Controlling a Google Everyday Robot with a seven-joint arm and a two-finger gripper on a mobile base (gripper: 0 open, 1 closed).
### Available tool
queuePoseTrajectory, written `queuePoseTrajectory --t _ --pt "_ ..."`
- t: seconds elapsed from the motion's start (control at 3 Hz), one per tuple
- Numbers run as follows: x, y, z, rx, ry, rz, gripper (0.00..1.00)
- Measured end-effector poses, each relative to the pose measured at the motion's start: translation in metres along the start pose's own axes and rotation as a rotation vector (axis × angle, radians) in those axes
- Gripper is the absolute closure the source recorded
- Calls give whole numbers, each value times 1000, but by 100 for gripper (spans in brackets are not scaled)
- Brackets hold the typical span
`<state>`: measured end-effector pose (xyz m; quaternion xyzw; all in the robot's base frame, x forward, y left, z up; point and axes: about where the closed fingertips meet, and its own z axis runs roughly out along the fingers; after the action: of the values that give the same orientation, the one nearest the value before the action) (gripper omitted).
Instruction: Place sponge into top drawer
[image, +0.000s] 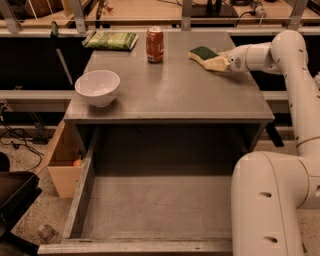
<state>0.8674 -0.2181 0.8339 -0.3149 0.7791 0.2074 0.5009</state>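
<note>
The sponge (202, 53), pale yellow foam with a dark green top, lies at the back right of the grey cabinet top (170, 90). My gripper (218, 63) reaches in from the right and sits at the sponge's right end, touching it. The white arm (280, 55) runs from the gripper down the right side. The top drawer (155, 205) is pulled wide open below the cabinet's front edge, and nothing lies in it.
A white bowl (97, 87) stands at the front left of the top. A red soda can (155, 44) stands at the back middle, and a green patterned packet (111, 40) at the back left. A light-wood box (62, 162) sits on the floor left of the drawer.
</note>
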Motion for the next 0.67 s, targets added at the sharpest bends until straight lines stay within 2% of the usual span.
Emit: queuePoseTrajectory --t 0.67 --pt "0 0 0 0 0 0 100"
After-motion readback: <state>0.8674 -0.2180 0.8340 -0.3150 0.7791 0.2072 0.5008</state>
